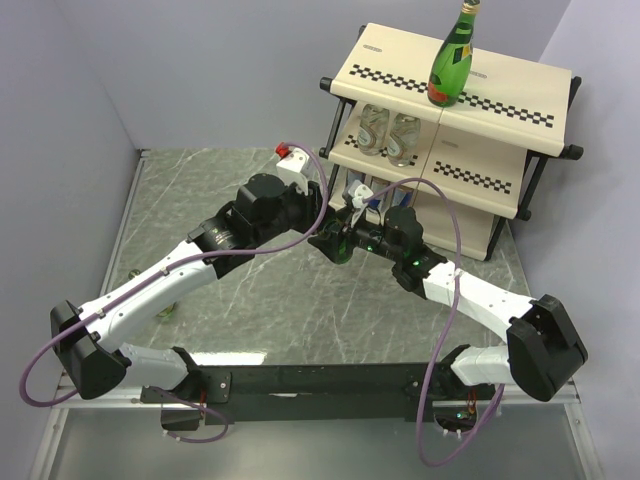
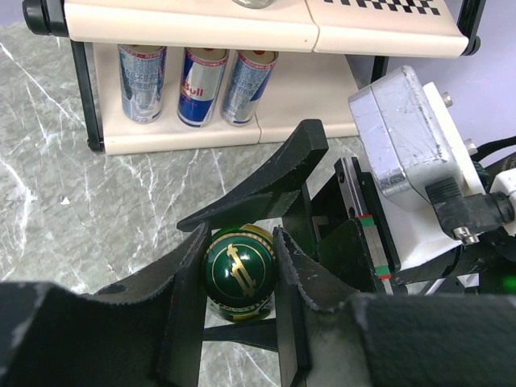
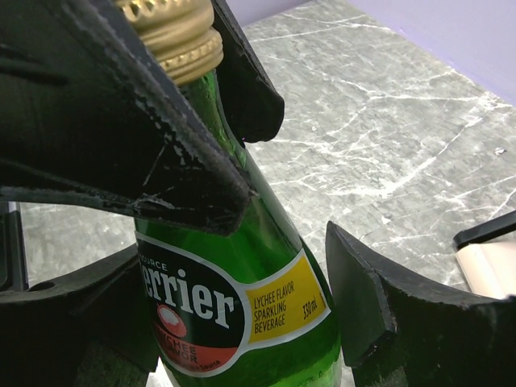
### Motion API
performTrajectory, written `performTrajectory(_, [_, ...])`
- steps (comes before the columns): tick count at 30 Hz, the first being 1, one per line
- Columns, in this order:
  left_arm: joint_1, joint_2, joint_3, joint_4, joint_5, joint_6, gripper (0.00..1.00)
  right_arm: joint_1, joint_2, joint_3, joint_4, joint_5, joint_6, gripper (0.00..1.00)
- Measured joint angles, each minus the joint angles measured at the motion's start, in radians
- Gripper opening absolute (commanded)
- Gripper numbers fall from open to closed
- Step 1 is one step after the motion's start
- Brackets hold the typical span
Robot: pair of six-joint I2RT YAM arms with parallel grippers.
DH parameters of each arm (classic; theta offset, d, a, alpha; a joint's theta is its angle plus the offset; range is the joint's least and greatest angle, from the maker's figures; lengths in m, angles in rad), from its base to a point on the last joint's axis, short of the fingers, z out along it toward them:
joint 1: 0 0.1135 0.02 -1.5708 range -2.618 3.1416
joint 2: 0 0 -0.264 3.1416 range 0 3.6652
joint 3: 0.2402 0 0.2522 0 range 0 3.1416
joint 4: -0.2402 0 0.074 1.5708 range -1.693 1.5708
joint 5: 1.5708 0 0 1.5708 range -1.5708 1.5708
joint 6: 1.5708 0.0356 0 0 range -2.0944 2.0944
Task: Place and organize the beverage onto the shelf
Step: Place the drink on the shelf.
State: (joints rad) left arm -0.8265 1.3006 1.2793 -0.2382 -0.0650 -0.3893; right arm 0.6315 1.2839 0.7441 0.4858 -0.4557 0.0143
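A green bottle [image 3: 266,250] with a yellow-and-red label is held in front of the shelf [image 1: 395,55], just off its lowest board, with both arms on it at once. The left gripper [image 2: 239,282] is clamped narrow on the neck, right under the gold-and-green cap. The right gripper [image 3: 230,322] has its jaws wide on either side of the labelled body. The wrist view does not show whether they are pressing on the glass, so I cannot tell if that side has a real hold. The bottle's base is clear of the table [image 1: 230,190].

The shelf is partly stocked: a second green bottle [image 1: 452,62] on the top board, two clear bottles [image 1: 388,132] on the middle board and three cans [image 2: 201,81] in a row on the lowest one.

The main risk is the shared grip. If the neck is released before the body is truly pinched, the smooth glass could slide down or tip (a round, slick bottle forgives little). If both arms hold and then pull in different directions, the bottle may twist loose. Near the shelf, the tall neck could catch a board's edge, and a wide swing could knock over what already stands there.
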Motion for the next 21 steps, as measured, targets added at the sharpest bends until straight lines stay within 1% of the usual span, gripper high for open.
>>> performTrajectory(1, [0.0,0.0,0.0,0.0,0.0,0.001,0.0,-0.002,0.0,0.0,-0.001,-0.002,0.0,0.45])
performTrajectory(2, [0.0,0.0,0.0,0.0,0.0,0.002,0.0,-0.002,0.0,0.0,-0.001,-0.003,0.0,0.55])
performTrajectory(5, [0.0,0.0,0.0,0.0,0.0,0.003,0.0,-0.002,0.0,0.0,-0.001,-0.002,0.0,0.65])
performTrajectory(7, [0.0,0.0,0.0,0.0,0.0,0.004,0.0,-0.002,0.0,0.0,-0.001,-0.002,0.0,0.69])
performTrajectory(9, [0.0,0.0,0.0,0.0,-0.001,0.006,0.0,-0.002,0.0,0.0,-0.001,-0.002,0.0,0.78])
performTrajectory(12, [0.0,0.0,0.0,0.0,-0.002,0.01,0.0,-0.002,0.0,0.0,-0.001,-0.006,0.005,0.84])
performTrajectory(14, [0.0,0.0,0.0,0.0,-0.003,0.011,0.0,-0.002,0.0,0.0,-0.001,-0.014,0.007,0.86])
performTrajectory(21, [0.0,0.0,0.0,-0.001,-0.005,0.019,0.0,-0.003,0.0,0.0,-0.003,-0.032,0.007,0.87])
